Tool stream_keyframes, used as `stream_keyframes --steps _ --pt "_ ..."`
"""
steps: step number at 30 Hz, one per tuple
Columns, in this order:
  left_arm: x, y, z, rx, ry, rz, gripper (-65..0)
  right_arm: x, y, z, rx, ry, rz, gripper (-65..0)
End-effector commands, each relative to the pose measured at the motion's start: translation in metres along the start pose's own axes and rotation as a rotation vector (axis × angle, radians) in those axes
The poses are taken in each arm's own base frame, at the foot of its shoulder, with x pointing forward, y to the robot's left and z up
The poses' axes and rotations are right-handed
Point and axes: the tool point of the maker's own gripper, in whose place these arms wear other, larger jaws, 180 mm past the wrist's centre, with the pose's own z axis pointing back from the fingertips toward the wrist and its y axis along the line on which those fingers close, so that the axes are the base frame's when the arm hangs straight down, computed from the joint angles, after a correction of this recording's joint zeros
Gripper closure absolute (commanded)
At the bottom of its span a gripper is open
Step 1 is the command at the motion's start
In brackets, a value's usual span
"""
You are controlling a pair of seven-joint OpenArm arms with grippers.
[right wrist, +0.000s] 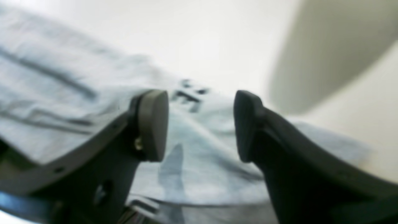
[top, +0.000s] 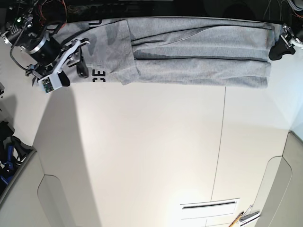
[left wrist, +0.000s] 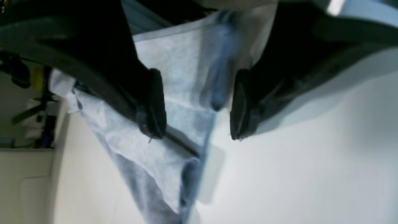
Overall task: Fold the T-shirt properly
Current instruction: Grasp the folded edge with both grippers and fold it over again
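The light grey T-shirt [top: 199,56] lies folded into a long band along the far edge of the white table [top: 142,151]. Black lettering [top: 98,74] shows at its left end. My right gripper [top: 81,56] is open over that lettered end; in the right wrist view its fingers [right wrist: 152,124] stand apart above the fabric [right wrist: 202,161] and the lettering [right wrist: 188,96]. My left gripper [top: 278,47] is at the shirt's right end. In the left wrist view it [left wrist: 194,133] is open, with the shirt's edge [left wrist: 174,77] showing between its pads.
A thin seam [top: 220,142] runs across the table. A slot and small tools [top: 244,217] lie at the near right corner. Blue and dark gear [top: 7,161] stands beyond the table's left edge. Cables [top: 28,9] hang at the far left.
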Motion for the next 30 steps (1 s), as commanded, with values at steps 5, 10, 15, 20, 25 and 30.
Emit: stream_keyframes --steps 5,10,15,20,25,30 --pt "-0.003 -0.005 -0.002 -0.022 -0.023 0.006 -36.4 -0.007 -0.038 0.009 -0.100 -0.016 -0.059 -33.4" --pt "0.002 -0.005 -0.005 -0.017 -0.053 0.003 -36.4 -0.021 -0.053 0.008 -0.124 0.005 -0.114 -33.4" --pt "0.011 -0.002 -0.014 0.029 -0.061 -0.044 -36.4 -0.019 -0.049 0.006 -0.095 -0.013 -0.136 -33.4" --pt "0.005 0.002 -0.020 0.061 -0.032 -0.076 -36.3 -0.019 -0.049 0.006 -0.095 -0.014 -0.136 -33.4" --pt "-0.023 -0.009 -0.042 0.027 0.068 -0.100 -36.3 -0.020 -0.049 0.006 -0.095 -0.012 -0.136 -33.4" --pt "-0.033 -0.016 -0.051 0.008 0.102 -0.112 -36.2 -0.020 -0.049 0.006 -0.095 -0.012 -0.136 -33.4"
